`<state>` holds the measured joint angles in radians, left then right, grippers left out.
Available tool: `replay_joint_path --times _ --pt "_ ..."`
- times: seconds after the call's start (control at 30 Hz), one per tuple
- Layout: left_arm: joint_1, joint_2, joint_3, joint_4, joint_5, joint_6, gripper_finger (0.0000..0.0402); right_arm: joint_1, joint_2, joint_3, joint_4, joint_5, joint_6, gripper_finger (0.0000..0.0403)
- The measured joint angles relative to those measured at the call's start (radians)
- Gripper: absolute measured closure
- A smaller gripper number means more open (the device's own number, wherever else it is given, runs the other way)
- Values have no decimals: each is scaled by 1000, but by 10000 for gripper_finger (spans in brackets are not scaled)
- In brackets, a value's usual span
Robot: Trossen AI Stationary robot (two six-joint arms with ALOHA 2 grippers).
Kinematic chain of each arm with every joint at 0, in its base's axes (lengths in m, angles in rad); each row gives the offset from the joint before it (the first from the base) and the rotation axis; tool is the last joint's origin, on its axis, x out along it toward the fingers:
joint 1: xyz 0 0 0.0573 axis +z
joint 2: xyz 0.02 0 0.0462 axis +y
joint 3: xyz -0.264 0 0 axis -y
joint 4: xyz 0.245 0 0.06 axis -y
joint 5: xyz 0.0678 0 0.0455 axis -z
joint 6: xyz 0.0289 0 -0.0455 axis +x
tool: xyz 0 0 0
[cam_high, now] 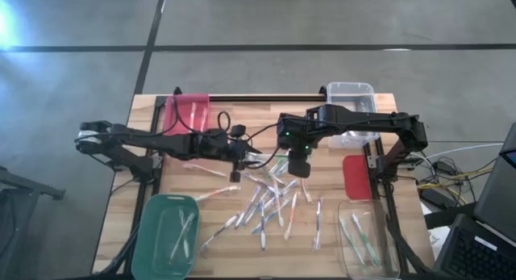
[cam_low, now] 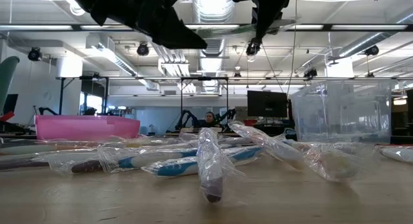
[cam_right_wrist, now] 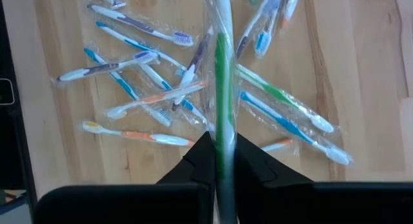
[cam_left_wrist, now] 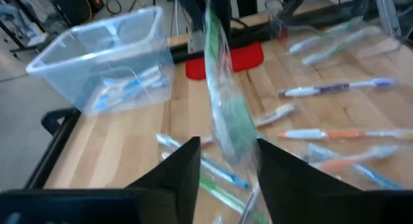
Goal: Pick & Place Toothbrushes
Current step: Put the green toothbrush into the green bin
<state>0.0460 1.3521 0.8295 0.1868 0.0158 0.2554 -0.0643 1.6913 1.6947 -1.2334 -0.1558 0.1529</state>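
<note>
Right gripper (cam_right_wrist: 221, 161), above the scattered toothbrushes (cam_high: 270, 201) mid-table, clamped on a wrapped green toothbrush (cam_right_wrist: 223, 75); left gripper (cam_left_wrist: 222, 161) alongside, fingers parted around that toothbrush

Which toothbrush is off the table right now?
The green wrapped toothbrush, pinched in the right gripper above the pile. The left gripper is also around it. All others lie on the table or in bins.

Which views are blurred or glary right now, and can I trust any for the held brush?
Left wrist view: the wrapped green toothbrush is motion-smeared. Right wrist view: the same brush is soft up close, but the pile on the table is sharp. Low view: ceiling lights glare, arms silhouetted. High view: bright glare at the floor's left edge, table evenly lit.
</note>
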Motion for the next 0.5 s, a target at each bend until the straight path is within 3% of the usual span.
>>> replay_joint_path --times 0.17,0.5 --pt "4 -4 0 -72 -59 47 220 0 -3 0 -56 0 38 381" --pt "4 -10 0 -96 -273 45 220 0 -29 0 -146 0 188 383"
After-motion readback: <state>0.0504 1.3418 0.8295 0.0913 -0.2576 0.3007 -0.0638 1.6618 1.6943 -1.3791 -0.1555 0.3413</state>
